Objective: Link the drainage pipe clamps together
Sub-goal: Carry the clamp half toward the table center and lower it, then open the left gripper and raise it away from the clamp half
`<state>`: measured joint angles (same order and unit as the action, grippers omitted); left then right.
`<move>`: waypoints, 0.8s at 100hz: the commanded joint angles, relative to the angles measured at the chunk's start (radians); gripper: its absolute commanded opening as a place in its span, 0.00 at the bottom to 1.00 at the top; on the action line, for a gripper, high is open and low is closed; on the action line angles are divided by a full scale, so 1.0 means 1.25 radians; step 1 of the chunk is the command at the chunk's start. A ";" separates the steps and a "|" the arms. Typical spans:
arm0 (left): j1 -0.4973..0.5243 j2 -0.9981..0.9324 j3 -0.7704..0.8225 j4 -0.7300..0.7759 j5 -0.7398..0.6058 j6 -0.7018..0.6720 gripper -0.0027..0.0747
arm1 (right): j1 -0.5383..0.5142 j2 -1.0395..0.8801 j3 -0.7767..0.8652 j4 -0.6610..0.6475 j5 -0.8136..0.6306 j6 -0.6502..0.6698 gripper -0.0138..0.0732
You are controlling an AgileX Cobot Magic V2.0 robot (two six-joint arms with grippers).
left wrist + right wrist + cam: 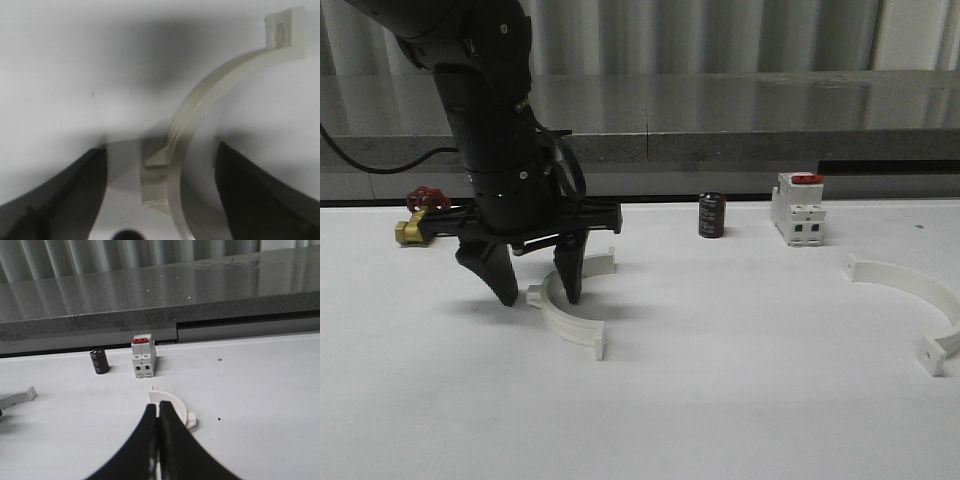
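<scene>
Now the left gripper [536, 288], its matte black jaws spread, straddles one smooth white half-ring clamp [568, 318]; the second clamp [917, 300] lies well right of it, near the right gripper [159, 412], pressed closed.

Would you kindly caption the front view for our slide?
Left gripper, jaws open, straddles one white half-ring clamp; the other clamp lies far right.

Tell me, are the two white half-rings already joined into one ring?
No. In the front view one half-ring lies under the left gripper, the other half-ring far off on the table's right side.
</scene>
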<state>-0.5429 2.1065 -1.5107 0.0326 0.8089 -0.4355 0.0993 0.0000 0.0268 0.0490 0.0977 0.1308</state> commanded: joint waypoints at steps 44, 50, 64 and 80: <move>-0.007 -0.221 -0.017 0.118 0.002 0.060 0.74 | 0.000 0.007 -0.013 -0.008 -0.057 -0.007 0.08; -0.007 -0.269 -0.009 0.162 0.002 0.060 0.74 | 0.000 0.007 -0.013 -0.008 -0.057 -0.007 0.08; 0.019 -0.363 0.024 0.209 -0.014 0.081 0.74 | 0.000 0.007 -0.013 -0.008 -0.057 -0.007 0.08; 0.094 -0.480 0.105 0.209 -0.067 0.117 0.74 | 0.000 0.007 -0.013 -0.008 -0.057 -0.007 0.08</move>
<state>-0.4760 1.6227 -1.4062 0.2714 0.8021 -0.3073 0.0993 0.0000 0.0268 0.0490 0.0977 0.1308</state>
